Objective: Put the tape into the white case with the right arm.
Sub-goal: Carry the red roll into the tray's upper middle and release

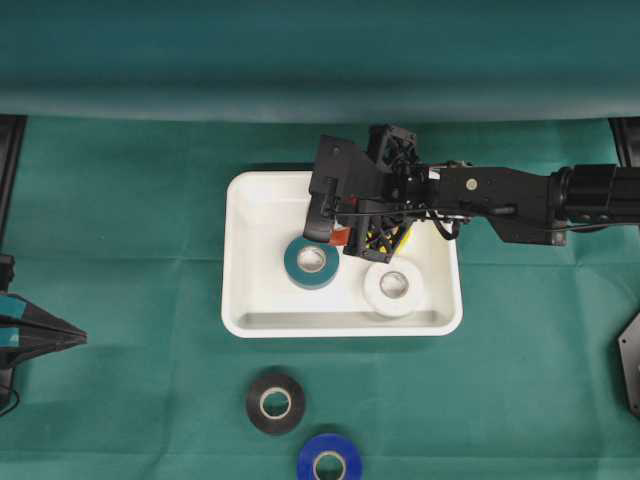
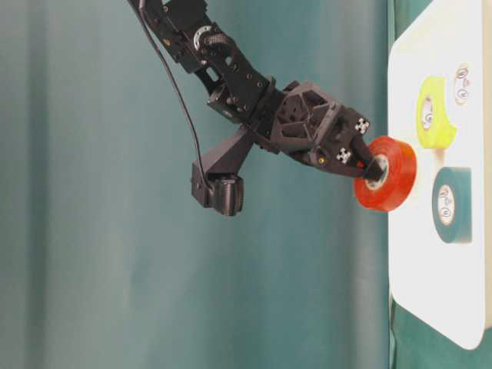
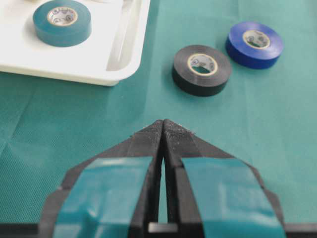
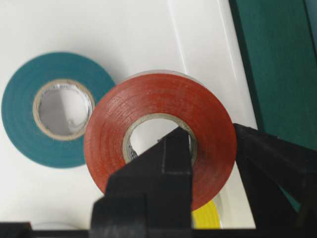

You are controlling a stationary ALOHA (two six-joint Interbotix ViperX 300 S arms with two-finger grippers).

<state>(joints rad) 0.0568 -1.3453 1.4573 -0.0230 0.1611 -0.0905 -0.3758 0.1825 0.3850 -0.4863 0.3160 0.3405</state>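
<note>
While the left tool point(image 3: 162, 130) sits pinched together and empty over the desk point(image 3: 74, 124), the right tool point(image 4: 210, 148) has one finger through the core of the red tape point(image 4: 158, 106) and one outside, clamped on the wall. Seems a light, stiff roll with smooth sides, so gripping through the hole looks safest. It hangs just above the white case point(image 1: 250, 300), beside the teal roll point(image 1: 311, 262), with white point(image 1: 391, 287) and yellow point(image 2: 434, 112) rolls inside too.

Right claw point(image 2: 374, 167) clamped on red tape point(image 2: 390, 175), over white case point(image 2: 407, 254).
</note>
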